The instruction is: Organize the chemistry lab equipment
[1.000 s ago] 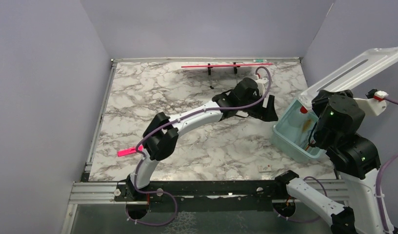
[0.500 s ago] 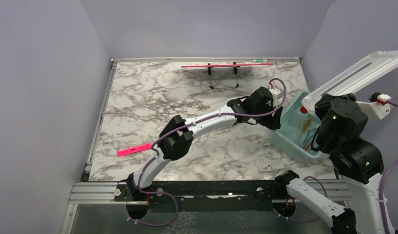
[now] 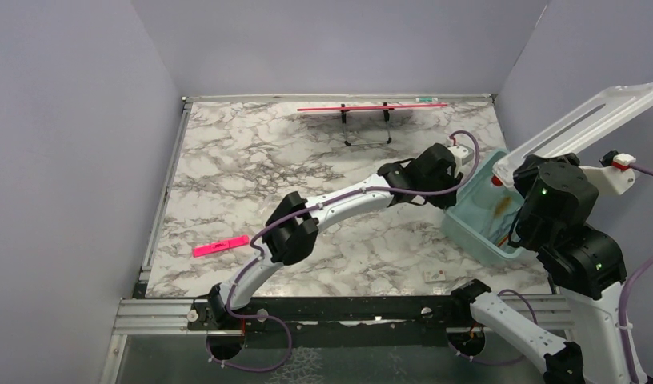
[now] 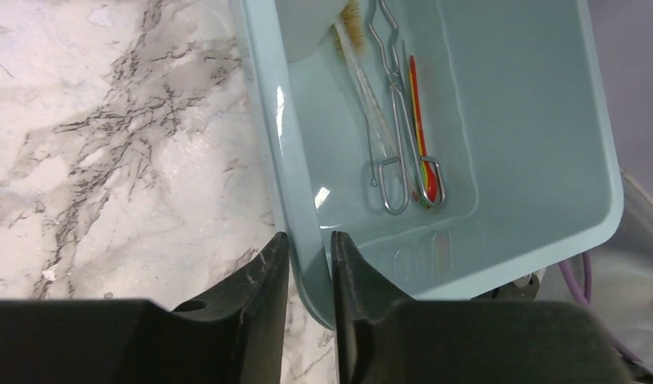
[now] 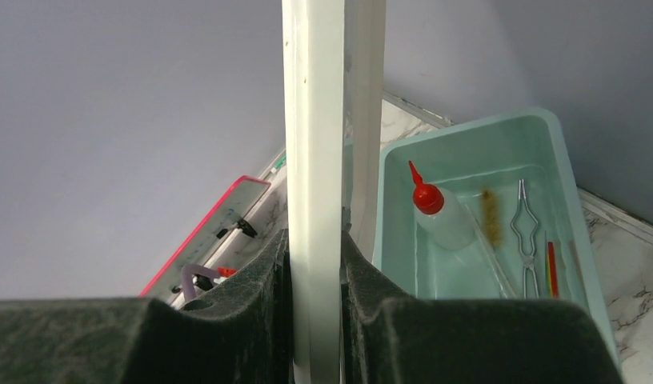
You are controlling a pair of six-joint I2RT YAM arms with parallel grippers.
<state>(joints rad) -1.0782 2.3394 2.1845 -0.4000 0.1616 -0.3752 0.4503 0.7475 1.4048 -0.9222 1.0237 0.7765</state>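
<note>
A teal bin (image 3: 467, 232) stands at the table's right edge. Inside it lie a clear squeeze bottle with a red nozzle (image 5: 435, 212), a tan brush (image 5: 491, 212), metal forceps (image 4: 391, 88), a red-and-green tool (image 4: 419, 120) and a thin clear rod (image 4: 370, 104). My left gripper (image 4: 310, 238) straddles the bin's left wall (image 4: 295, 184), one finger outside and one inside, shut on the rim. In the top view the left gripper (image 3: 450, 192) sits at that rim. My right gripper (image 5: 315, 240) is shut on the white lid (image 5: 311, 120), held raised and tilted over the bin (image 3: 583, 120).
A flat pink strip (image 3: 221, 246) lies on the marble at the near left. A long red-edged flat panel on a black stand (image 3: 371, 106) runs along the back edge. A small white piece (image 3: 434, 276) lies near the front rail. Purple walls close in the sides and the back.
My left arm moved down a little at the bin, and its jaws closed from wide open onto the bin's rim. The right arm kept holding the raised lid.
</note>
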